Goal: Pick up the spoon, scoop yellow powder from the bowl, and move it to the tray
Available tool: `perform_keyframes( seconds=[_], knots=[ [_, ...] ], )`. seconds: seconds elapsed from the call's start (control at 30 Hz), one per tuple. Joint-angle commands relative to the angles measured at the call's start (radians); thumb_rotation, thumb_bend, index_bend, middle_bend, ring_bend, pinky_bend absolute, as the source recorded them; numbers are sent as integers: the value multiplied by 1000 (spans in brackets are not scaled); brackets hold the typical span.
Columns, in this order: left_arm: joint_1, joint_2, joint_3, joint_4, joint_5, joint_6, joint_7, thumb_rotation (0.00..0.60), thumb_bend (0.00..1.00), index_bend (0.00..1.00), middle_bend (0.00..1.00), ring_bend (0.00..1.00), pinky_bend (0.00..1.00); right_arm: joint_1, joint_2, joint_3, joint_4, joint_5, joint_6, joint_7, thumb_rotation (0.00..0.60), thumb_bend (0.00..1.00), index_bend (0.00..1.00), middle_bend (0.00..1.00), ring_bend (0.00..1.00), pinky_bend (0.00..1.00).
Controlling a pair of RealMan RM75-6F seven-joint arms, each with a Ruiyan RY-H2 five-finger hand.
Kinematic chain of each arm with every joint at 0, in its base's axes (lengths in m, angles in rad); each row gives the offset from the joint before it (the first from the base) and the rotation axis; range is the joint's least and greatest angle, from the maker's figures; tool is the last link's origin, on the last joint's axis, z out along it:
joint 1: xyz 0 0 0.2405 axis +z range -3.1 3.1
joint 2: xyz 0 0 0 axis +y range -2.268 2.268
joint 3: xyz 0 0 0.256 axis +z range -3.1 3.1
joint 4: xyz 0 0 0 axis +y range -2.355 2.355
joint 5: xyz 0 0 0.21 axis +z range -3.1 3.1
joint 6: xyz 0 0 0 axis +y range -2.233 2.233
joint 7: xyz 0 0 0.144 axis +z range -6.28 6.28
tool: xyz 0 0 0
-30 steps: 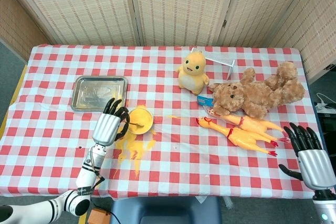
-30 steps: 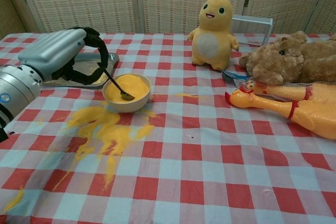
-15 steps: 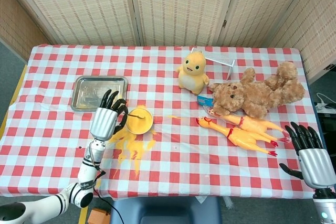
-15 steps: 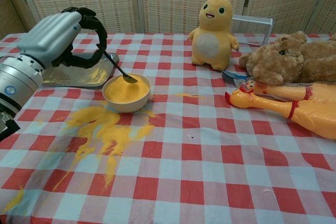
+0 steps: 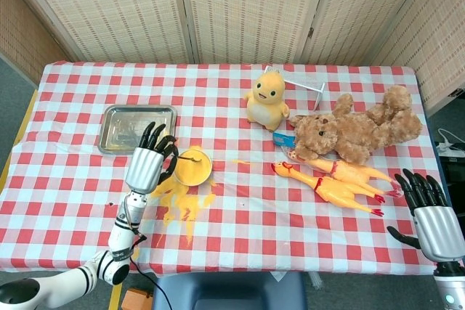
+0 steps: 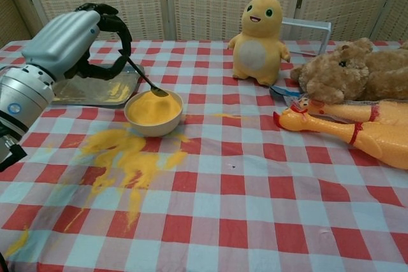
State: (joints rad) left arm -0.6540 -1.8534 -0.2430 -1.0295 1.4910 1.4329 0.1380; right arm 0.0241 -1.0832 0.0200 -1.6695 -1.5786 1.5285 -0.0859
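My left hand [image 5: 147, 166] [image 6: 70, 42] grips the handle of a small metal spoon [image 6: 148, 85], whose head carries yellow powder just above the bowl's far rim. The white bowl [image 5: 194, 167] [image 6: 153, 111], filled with yellow powder, sits left of the table's middle. Behind and left of it lies the metal tray [image 5: 137, 125] [image 6: 108, 88] with traces of powder in it. My right hand [image 5: 430, 212] hovers open at the table's front right corner, holding nothing.
Spilled yellow powder [image 5: 184, 203] [image 6: 127, 160] covers the cloth in front of the bowl. A yellow plush toy [image 5: 267, 97], a brown teddy bear [image 5: 355, 128], two rubber chickens [image 5: 338, 183] and a small metal rack [image 5: 305, 83] crowd the right half.
My left hand has lifted the spoon out of the powder and raised it slightly toward the bowl's back edge. The right hand has stayed still.
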Motion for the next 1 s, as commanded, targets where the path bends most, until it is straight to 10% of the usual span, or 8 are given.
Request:
perform_keyframes(
  seconds=[0.03, 0.53, 1.0],
  knots=[
    [-4, -8, -4, 22, -9, -10, -8, 600, 761, 839, 353, 102, 62, -1, 0, 1, 0, 0, 2, -1, 600, 20, 0, 0, 0, 0],
    [-1, -46, 31, 124, 1, -9, -30, 600, 755, 839, 352, 102, 61, -3, -3, 0, -1, -5, 8, -8, 600, 19, 0, 0, 0, 0],
    [47, 104, 50, -177, -82, -121, 66, 600, 763, 843, 348, 102, 61, -3, -6, -3, -3, -11, 5, -17, 600, 20, 0, 0, 0, 0]
  ],
)
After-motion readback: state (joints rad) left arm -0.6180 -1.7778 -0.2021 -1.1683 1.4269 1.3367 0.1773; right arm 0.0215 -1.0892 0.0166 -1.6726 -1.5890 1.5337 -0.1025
